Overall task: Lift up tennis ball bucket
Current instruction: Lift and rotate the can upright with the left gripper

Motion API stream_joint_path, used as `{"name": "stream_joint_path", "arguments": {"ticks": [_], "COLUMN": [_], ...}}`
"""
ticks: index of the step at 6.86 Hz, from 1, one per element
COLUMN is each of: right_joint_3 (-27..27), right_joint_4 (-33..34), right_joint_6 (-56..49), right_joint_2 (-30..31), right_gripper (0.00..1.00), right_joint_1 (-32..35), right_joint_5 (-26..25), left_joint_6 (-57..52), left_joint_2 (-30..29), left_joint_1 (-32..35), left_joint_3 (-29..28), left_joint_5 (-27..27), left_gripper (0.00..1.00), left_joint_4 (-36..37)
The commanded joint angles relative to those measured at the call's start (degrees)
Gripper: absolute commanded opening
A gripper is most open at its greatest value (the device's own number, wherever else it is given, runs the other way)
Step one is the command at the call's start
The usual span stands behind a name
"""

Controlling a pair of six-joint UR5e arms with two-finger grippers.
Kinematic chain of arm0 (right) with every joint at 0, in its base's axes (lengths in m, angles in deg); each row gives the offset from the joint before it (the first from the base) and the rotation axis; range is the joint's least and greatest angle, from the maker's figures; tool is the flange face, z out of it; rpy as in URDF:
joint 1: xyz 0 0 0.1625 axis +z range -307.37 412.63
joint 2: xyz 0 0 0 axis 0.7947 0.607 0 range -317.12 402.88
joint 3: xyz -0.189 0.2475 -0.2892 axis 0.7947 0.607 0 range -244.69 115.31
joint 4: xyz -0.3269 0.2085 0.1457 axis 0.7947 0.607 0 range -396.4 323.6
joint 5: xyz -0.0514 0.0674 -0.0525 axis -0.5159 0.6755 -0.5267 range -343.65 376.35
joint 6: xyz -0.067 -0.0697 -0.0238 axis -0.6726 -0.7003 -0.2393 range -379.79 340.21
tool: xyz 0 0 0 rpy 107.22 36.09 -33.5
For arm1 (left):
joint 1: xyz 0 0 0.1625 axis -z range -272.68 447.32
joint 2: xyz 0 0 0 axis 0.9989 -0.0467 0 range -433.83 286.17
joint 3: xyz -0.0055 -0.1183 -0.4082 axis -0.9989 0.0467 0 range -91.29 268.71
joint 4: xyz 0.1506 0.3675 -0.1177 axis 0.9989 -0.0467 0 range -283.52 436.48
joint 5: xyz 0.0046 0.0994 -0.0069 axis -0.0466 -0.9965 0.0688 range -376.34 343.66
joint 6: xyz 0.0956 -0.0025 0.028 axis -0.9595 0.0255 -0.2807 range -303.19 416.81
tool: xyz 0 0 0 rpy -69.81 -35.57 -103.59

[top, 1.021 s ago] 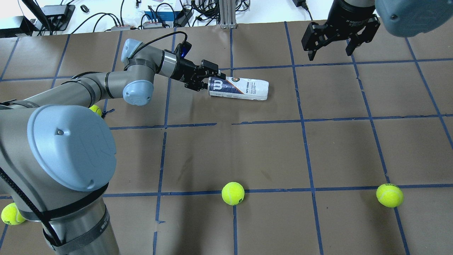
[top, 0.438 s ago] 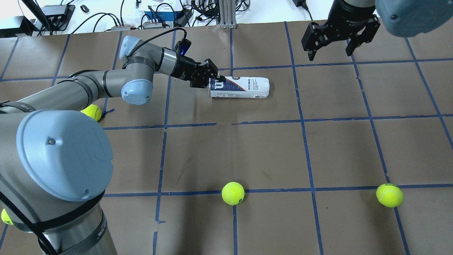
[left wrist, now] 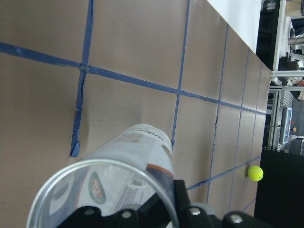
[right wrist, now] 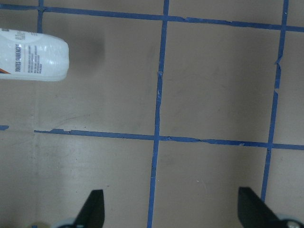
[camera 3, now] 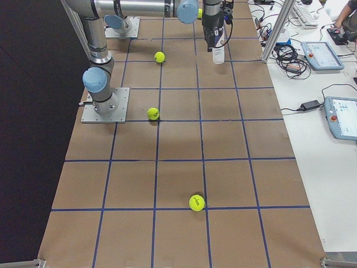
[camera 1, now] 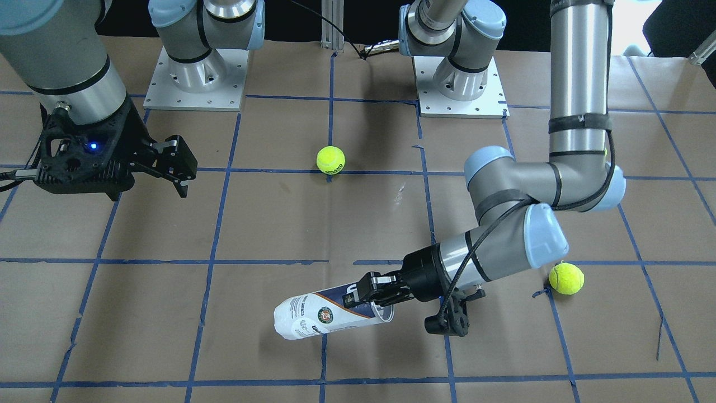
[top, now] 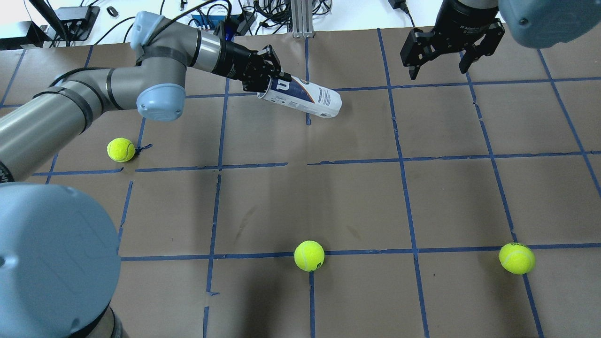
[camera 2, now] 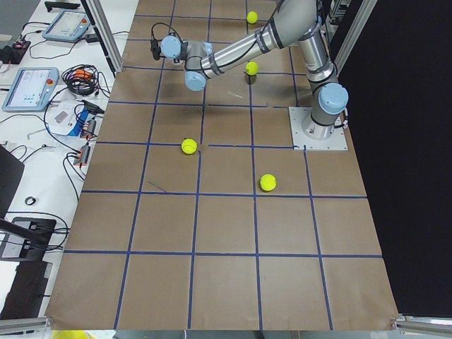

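Observation:
The tennis ball bucket (top: 307, 97) is a slim clear can with a navy and white label. My left gripper (top: 270, 83) is shut on the rim of its open end and holds it tilted, closed end lower, seemingly off the table. The front view shows the same grip (camera 1: 373, 300) on the can (camera 1: 319, 316). The left wrist view looks down into the empty can (left wrist: 137, 156) (camera 3: 218, 54). In the right exterior view it hangs under the wrist. My right gripper (top: 439, 65) is open and empty, hovering at the far right; its view shows the can's closed end (right wrist: 33, 57).
Five loose tennis balls lie on the brown gridded table: one at the left, one at the near left, one at the near middle (top: 309, 256), one at the near right (top: 517, 258), one toward the right end. Cables and boxes (top: 211, 19) line the far edge.
My left gripper has risen with the can's rim in it. The can went from lying flat to hanging tilted. The right arm has not moved.

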Motion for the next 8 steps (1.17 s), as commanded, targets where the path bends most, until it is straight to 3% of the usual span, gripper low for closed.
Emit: {"name": "stream_joint_path", "arguments": {"ticks": [1, 2, 3, 4, 5, 8], "right_joint_3": [0.0, 0.0, 0.0, 0.0, 0.0, 0.0], "right_joint_4": [0.0, 0.0, 0.0, 0.0, 0.1, 0.1], "right_joint_6": [0.0, 0.0, 0.0, 0.0, 0.0, 0.0], "right_joint_2": [0.0, 0.0, 0.0, 0.0, 0.0, 0.0], "right_gripper": [1.00, 1.00, 1.00, 1.00, 1.00, 1.00], "right_joint_1": [0.0, 0.0, 0.0, 0.0, 0.0, 0.0], "right_joint_5": [0.0, 0.0, 0.0, 0.1, 0.0, 0.1], "left_joint_6": [1.7, 1.6, 1.5, 1.6, 1.9, -1.0], "left_joint_2": [6.4, 8.1, 8.7, 8.9, 8.3, 6.2], "left_joint_1": [2.0, 4.3, 6.2, 8.0, 9.3, 9.6], "left_joint_3": [-1.0, -2.9, -6.9, -12.4, -17.3, -18.6], "left_joint_5": [-12.7, -22.9, -29.0, -39.5, -46.3, -53.1], "left_gripper": [0.00, 0.00, 0.00, 0.00, 0.00, 0.00], "left_joint_4": [-5.6, -8.9, -14.0, -20.3, -23.0, -28.0]}}
